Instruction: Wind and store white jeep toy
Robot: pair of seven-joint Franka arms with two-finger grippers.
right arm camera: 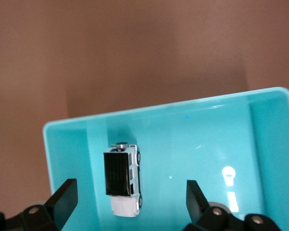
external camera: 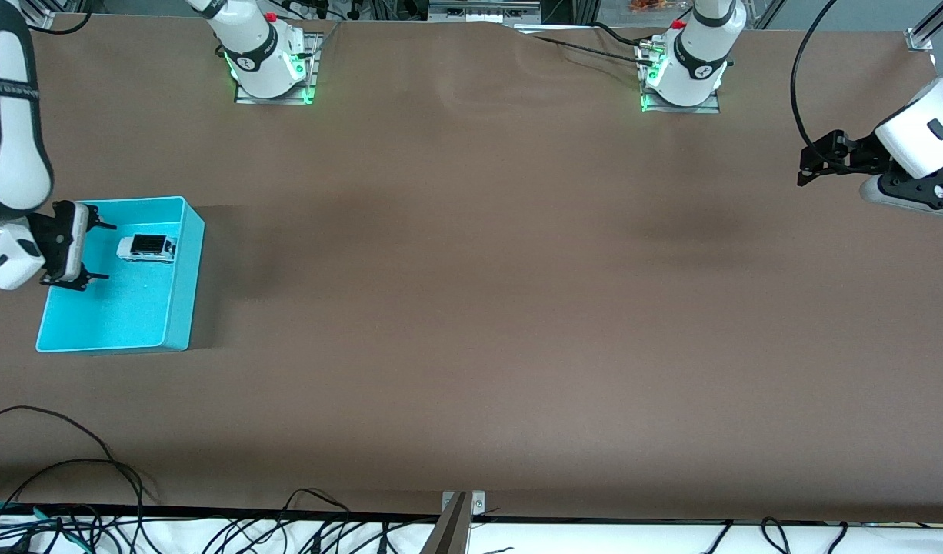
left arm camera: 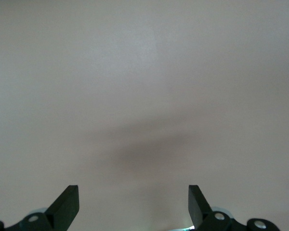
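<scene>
Both arms are glossy white with black bands at the joints, and each round base sits on a metal plate ringed by green light, a red button at its shoulder. The right gripper (external camera: 93,254) has a white body with a black mount and slim black fingers (right arm camera: 62,198). The left gripper (external camera: 804,175) is black, bolted to a white wrist above a grey flange with screws; a black cable loops over it

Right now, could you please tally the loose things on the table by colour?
White: 1, the white jeep toy, inside the bin.
Turquoise: 1, the turquoise bin at the right arm's end of the table.
Total: 2.
</scene>
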